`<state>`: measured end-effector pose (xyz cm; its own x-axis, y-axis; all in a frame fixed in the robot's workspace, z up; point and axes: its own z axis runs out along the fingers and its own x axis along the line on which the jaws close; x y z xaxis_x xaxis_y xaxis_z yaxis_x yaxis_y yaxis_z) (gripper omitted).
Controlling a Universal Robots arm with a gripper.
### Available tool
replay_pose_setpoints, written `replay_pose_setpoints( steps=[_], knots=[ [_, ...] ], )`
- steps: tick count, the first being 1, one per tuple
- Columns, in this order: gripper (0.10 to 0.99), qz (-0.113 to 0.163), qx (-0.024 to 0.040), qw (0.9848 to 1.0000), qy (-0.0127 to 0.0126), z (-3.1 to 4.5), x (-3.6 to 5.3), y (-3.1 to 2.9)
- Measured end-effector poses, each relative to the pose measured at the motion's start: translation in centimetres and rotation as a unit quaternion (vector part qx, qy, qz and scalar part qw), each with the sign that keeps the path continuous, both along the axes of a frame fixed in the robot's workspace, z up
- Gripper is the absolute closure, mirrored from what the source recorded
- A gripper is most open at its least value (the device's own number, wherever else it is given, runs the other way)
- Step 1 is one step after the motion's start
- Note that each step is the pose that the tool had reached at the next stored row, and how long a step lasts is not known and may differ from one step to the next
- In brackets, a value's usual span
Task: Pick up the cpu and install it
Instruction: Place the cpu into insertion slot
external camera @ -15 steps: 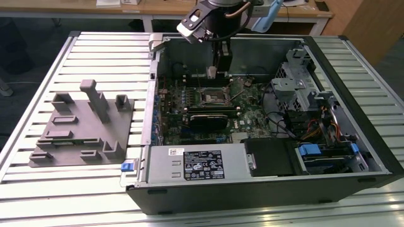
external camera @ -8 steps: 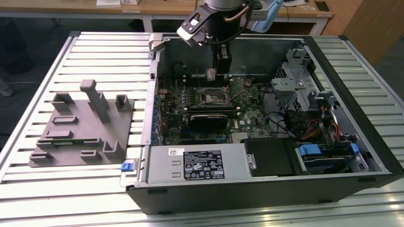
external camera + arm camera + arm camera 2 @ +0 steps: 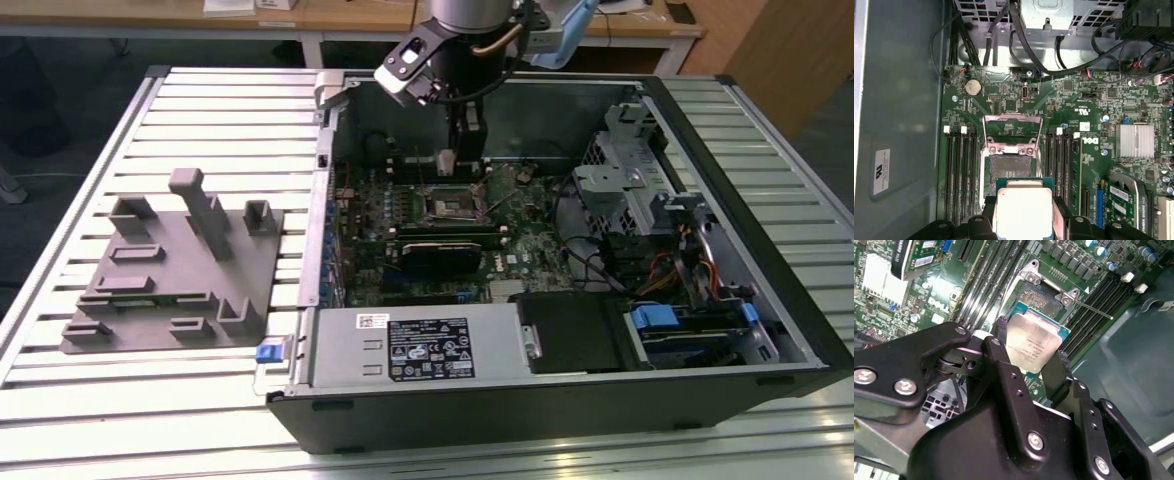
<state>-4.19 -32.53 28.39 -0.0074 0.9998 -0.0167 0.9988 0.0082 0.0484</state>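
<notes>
second wrist view, fingers [image 3: 1004,371] gripping cpu [image 3: 1033,342], held near open motherboard socket [image 3: 1041,294]

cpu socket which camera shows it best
First wrist view: the open socket faces the camera, one side behind the cpu. Second wrist view: the cpu hides part. Exterior view: it sits distant, near the gripper.
</notes>
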Motion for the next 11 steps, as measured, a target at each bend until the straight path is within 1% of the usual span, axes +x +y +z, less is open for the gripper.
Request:
replay_pose_setpoints(
  steps=[7, 11],
  knots=[
    [0.557, 0.0, -0.0007, 1.0, 0.0, -1.26, 0.01, 0.31],
    [0.557, -0.001, -0.0014, 1.0, -0.0001, -1.88, 0.1, 0.35]
  ],
)
